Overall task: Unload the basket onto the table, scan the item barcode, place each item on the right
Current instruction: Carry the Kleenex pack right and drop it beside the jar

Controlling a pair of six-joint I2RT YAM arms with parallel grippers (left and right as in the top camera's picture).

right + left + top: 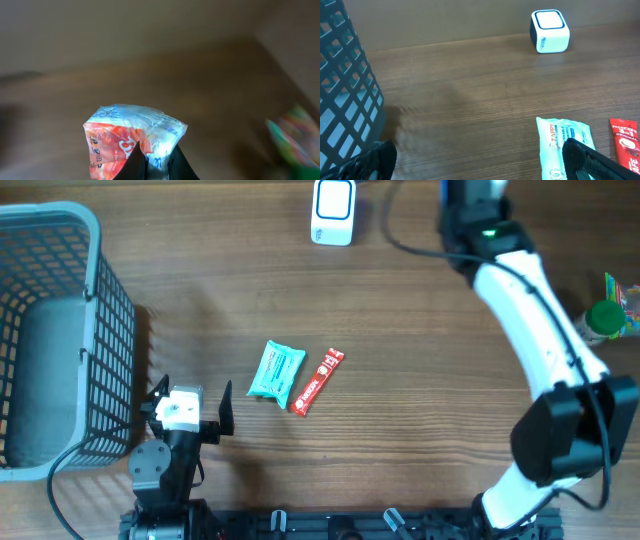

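My right gripper [154, 152] is shut on an orange and clear plastic packet [125, 135], pinching its lower edge so the packet stands up in front of the camera above the blurred table. No barcode shows on the face I see. From overhead the right arm [530, 290] reaches to the far edge, and its gripper and the packet are cut off there. The white scanner box [333, 210] stands at the far middle, left of that arm, and shows in the left wrist view too [549, 31]. My left gripper [193, 395] rests open near the front left with nothing between its fingers [575, 155].
A grey-blue wire basket [50, 330] fills the left side, close to the left gripper. A teal wipes pack [276, 370] and a red sachet [317, 380] lie side by side mid-table. Green packaged goods [610, 315] sit at the right edge.
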